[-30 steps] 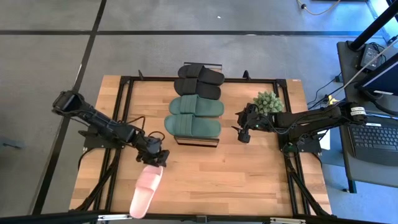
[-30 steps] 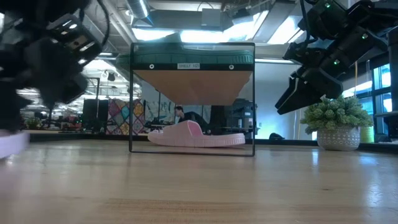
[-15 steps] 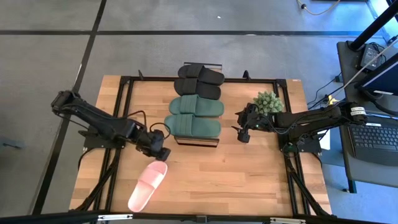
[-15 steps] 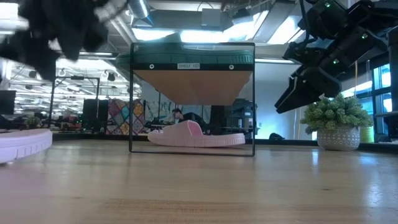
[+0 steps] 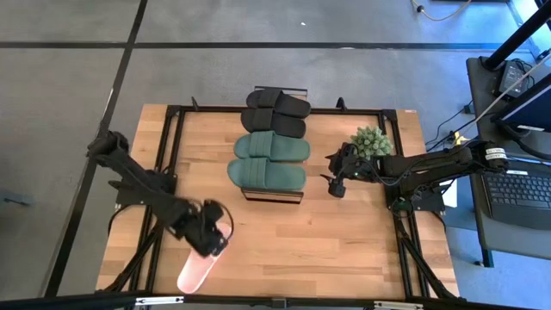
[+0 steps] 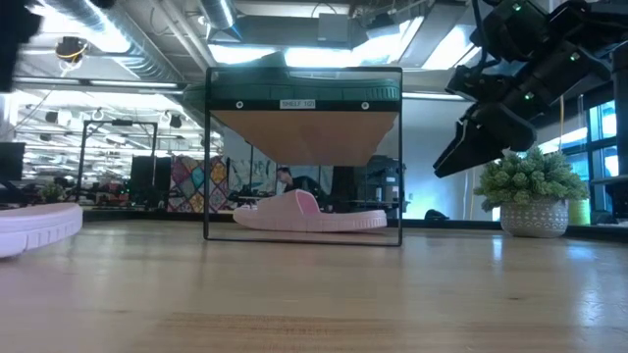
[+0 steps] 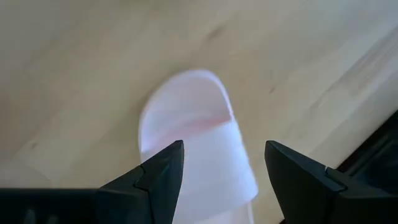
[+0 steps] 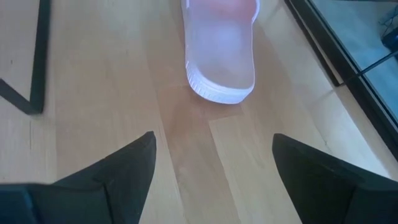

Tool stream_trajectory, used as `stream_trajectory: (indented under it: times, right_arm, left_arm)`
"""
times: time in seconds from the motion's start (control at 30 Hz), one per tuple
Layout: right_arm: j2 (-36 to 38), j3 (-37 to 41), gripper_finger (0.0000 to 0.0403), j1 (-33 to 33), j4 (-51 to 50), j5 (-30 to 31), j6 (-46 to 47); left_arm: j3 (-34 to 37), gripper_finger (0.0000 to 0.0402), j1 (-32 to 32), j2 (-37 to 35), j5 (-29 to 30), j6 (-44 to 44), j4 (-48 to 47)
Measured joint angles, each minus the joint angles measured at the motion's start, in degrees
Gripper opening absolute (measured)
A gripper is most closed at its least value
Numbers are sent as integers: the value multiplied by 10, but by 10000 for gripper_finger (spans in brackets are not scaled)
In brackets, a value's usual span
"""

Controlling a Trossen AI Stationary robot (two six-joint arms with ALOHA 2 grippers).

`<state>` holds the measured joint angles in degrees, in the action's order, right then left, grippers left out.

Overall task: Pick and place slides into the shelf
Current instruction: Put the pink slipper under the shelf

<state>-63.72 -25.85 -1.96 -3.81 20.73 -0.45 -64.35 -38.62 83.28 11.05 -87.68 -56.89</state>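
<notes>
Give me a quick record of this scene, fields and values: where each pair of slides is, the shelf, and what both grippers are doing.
shelf: mid-table, black frame
black slides: on top, far end
green slides: on top, near end
pink slide in the shelf: bottom level
loose pink slide: table's near-left part
left gripper: open, above loose pink slide
right gripper: open, empty, beside shelf
potted plant: right of shelf

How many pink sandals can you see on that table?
2. One pink sandal lies near the table's front edge, under the left gripper, whose fingers are open. The other pink sandal sits on the tabletop beneath the shelf.
</notes>
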Motion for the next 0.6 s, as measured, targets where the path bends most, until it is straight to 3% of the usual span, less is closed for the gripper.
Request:
stream_trajectory:
  times: [0.37,0.6]
  right_arm:
    - [0,0,317,0,13,0,38]
    - [0,0,317,0,14,1,111]
  left_arm:
    - [-110,215,-87,127,4,2,-84]
    - [-206,215,-104,200,9,79,-195]
